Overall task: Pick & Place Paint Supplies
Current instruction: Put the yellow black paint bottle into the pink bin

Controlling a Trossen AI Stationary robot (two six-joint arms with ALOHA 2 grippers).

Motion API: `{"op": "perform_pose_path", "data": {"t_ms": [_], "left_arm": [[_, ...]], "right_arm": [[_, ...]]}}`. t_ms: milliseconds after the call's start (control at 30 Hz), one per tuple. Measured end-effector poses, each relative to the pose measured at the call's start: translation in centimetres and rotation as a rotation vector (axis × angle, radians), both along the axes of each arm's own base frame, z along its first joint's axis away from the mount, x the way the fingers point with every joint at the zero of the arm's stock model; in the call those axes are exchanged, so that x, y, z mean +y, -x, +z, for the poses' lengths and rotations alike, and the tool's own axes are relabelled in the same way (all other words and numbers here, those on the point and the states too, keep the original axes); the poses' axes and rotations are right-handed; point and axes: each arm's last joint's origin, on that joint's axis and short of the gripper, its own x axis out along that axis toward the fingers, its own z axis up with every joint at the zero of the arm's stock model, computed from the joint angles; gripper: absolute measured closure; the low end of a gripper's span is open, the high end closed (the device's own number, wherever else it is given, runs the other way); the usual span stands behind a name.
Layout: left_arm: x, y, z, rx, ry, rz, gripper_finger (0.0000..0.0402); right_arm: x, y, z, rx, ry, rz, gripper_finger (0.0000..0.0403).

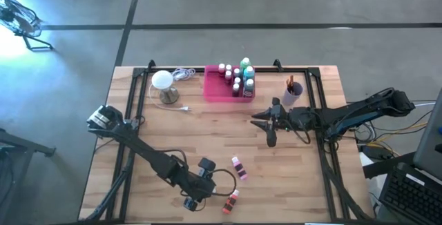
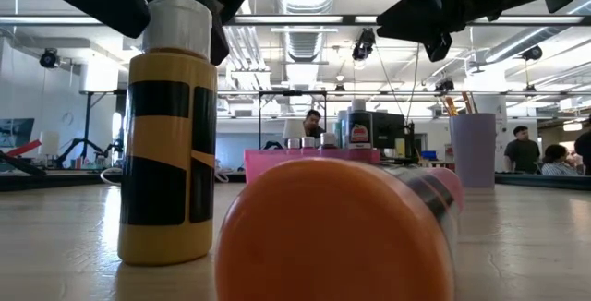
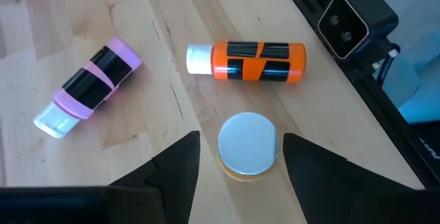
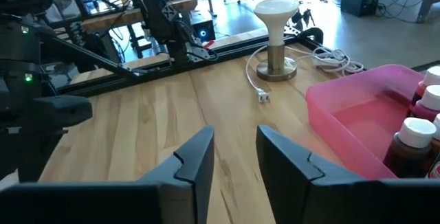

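A wooden table [image 1: 207,149] with a black metal frame carries everything. At its far edge stand a white globe lamp [image 1: 163,81] with its cord, a pink tray [image 1: 215,90] with bottles in it, and a purple cup [image 1: 292,94] with brushes. Near the front edge a yellow bottle [image 2: 166,135] stands upright, and an orange bottle [image 3: 247,60] lies on its side just beside it. A pink bottle [image 3: 89,85] lies near them.

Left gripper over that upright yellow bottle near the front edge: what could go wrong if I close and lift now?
The left gripper straddles the upright yellow bottle, fingers open beside its white cap; an off-centre close could tip it. The orange bottle lies on its side right beside it and may be knocked rolling. Both sit near the table's front edge, so either could go off.
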Motion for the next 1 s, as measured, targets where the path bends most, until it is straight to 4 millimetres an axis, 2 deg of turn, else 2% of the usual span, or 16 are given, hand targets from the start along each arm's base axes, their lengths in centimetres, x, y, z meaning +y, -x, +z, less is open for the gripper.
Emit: {"op": "perform_pose_path", "data": {"t_ms": [500,633,1000], "left_arm": [[0.3,-0.3,0.0,-0.010,0.011,0.011,0.0188],[0.2,-0.6,-0.6,0.007,0.027,0.000,0.0188],[0.3,-1.1,-1.1,0.035,0.068,-0.012,0.0188]], "right_arm": [[0.0,0.0,0.0,-0.001,0.001,0.000,0.0333],[0.0,0.0,0.0,-0.004,0.001,0.000,0.0339],[0.0,0.0,0.0,-0.005,0.003,0.000,0.0310]]}}
